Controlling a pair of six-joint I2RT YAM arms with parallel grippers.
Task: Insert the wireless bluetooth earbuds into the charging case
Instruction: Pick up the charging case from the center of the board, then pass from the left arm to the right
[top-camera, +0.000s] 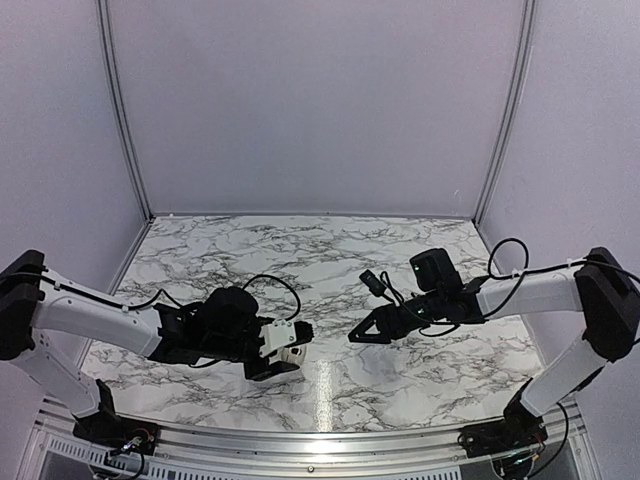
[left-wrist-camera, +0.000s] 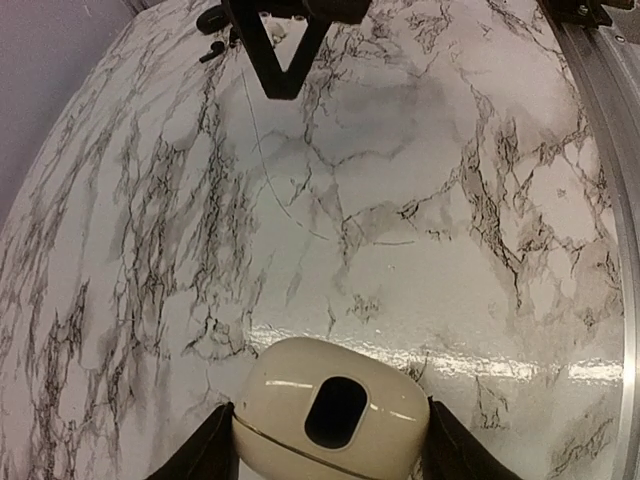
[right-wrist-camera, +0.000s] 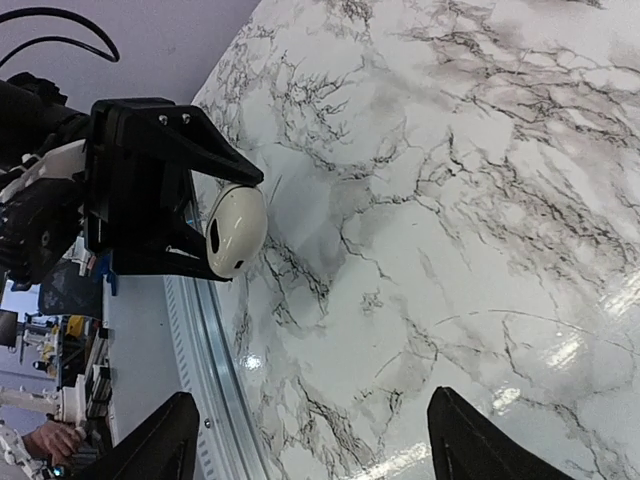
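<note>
The charging case (left-wrist-camera: 335, 410) is shut, its lid seam showing as a thin line near the lower edge. In the left wrist view it sits at 6 o'clock with its long axis running from 9 to 3 o'clock, straight across the finger gap. A dark oval recess on its broad face is turned toward that camera. The left gripper (top-camera: 288, 350) is clamped on the case, one black finger (left-wrist-camera: 210, 455) pressed to each short end. The case hangs just above the marble-patterned table (top-camera: 300, 250).

From overhead, the case lies at about 7 o'clock from the table's middle, near the front rail.

At about 3 o'clock from the case, near it but apart, is the right gripper (top-camera: 358, 336), its tip pointing back toward the case. Its fingers (right-wrist-camera: 150, 445) stand wide apart with only bare marble between them.

At about 2 o'clock from the case, just beyond the right gripper's tip, two small dark pieces show. They are too small to make out what they are or which way they point.
</note>
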